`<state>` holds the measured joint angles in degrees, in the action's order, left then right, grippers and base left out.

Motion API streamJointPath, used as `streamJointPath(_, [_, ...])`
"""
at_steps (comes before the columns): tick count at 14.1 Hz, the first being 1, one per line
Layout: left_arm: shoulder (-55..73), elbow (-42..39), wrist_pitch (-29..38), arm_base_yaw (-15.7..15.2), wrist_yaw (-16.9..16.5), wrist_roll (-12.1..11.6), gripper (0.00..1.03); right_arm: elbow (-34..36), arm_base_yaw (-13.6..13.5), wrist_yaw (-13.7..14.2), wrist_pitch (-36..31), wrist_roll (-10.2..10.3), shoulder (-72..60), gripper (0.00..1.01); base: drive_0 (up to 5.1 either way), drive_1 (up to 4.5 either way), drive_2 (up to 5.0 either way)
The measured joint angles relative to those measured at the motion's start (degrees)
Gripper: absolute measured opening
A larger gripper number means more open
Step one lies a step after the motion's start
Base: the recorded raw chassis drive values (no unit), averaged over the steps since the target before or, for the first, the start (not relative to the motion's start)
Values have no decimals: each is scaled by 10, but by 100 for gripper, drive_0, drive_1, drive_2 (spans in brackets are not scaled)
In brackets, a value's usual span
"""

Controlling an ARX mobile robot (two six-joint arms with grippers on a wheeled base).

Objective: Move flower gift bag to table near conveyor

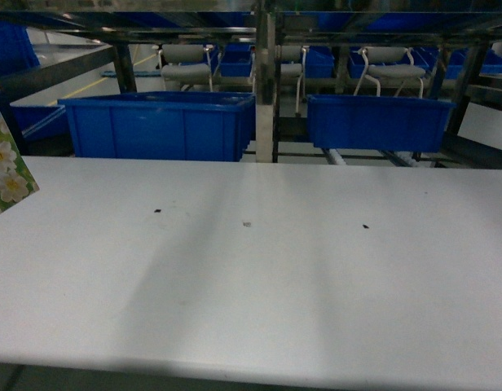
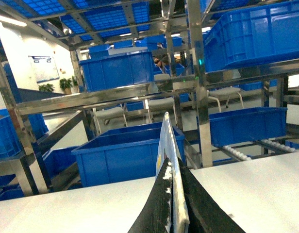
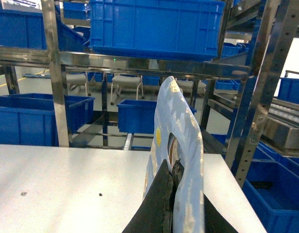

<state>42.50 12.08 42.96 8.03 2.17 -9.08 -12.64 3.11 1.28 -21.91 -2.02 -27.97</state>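
- The left gripper (image 2: 173, 206) is clamping its jaws on the upright top edge of the flower gift bag (image 1: 8, 167), at the desk's (image 1: 259, 285) far left edge.
- The right gripper (image 3: 173, 204) is pinching a pale plastic bag (image 3: 181, 160) over the desk's right side.
- The conveyor (image 1: 373, 155) is carrying blue bins (image 1: 161, 124) beyond the far edge.

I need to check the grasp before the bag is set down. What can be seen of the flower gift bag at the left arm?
The flower gift bag shows edge-on in the left wrist view: a thin, flat, whitish panel standing upright, pinched between the left gripper's black fingers, above the white table. A small yellow patch shows on its side. In the head view only a corner enters at the left edge, green with white, yellow-centred flowers. Its base and handles are out of sight.
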Motion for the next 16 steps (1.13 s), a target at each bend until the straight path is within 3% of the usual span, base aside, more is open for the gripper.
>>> streamJointPath(10, [0,0,0,0,0,0,2,0,0,0,1,0,0,2,-120,422,-342])
streamJointPath(14, [1,-1,2,-1,3,0,2,0,0,-2,1,0,-2,2,-4,37,-46])
streamJointPath(16, [1,-1,0,-1,2,0,2,0,0,-2,0,0,1,2,-315,429,-160])
